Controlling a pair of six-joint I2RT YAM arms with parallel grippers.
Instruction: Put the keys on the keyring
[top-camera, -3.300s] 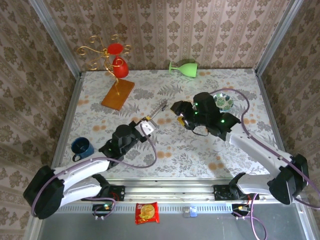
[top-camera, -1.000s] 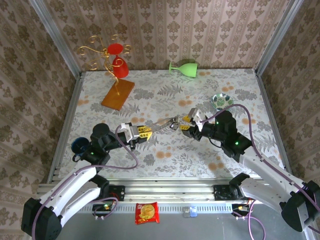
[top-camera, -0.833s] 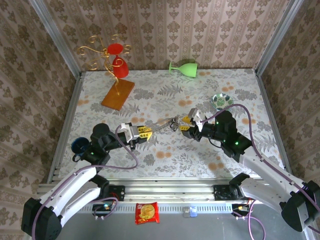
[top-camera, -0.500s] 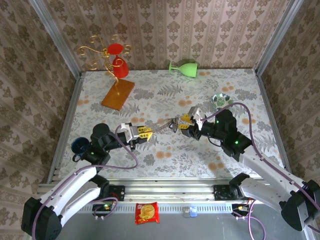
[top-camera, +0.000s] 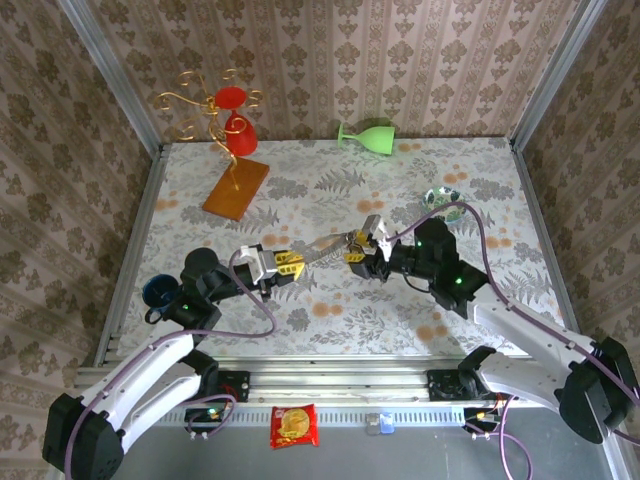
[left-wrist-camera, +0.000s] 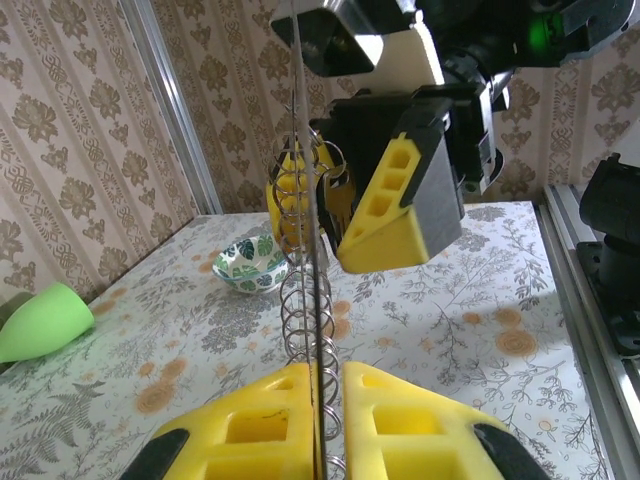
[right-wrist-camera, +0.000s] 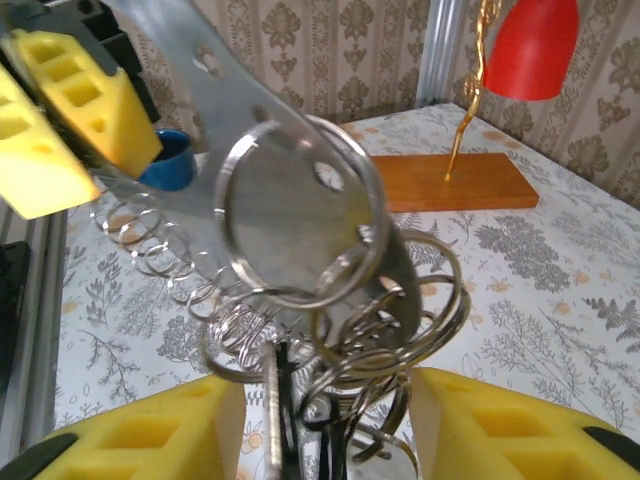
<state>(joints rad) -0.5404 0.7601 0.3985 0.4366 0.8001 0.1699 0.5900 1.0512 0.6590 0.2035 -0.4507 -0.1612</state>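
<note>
My left gripper (top-camera: 283, 265) is shut on a flat metal strip (top-camera: 322, 250) that carries a chain of small rings (left-wrist-camera: 305, 300) and points at my right gripper (top-camera: 361, 241). The keyring (right-wrist-camera: 300, 215), a large steel hoop, hangs at the strip's far end among a tangle of rings. Below the tangle two thin dark keys (right-wrist-camera: 284, 400) hang edge-on between my right gripper's (right-wrist-camera: 325, 430) yellow fingers. Those fingers stand apart on either side of the bundle without pressing it. In the left wrist view the strip is edge-on between my left gripper's (left-wrist-camera: 330, 400) jaws.
A green-patterned dish (top-camera: 445, 203) sits just behind the right arm. A green cup (top-camera: 370, 135) lies at the back wall. A gold stand with a red cup (top-camera: 235, 125) rises from a wooden base (top-camera: 237, 187) at the back left. A blue mug (top-camera: 162, 293) stands by the left arm.
My right gripper has turned and its fingers have drawn closer together. The left arm has moved up and across with the strip.
</note>
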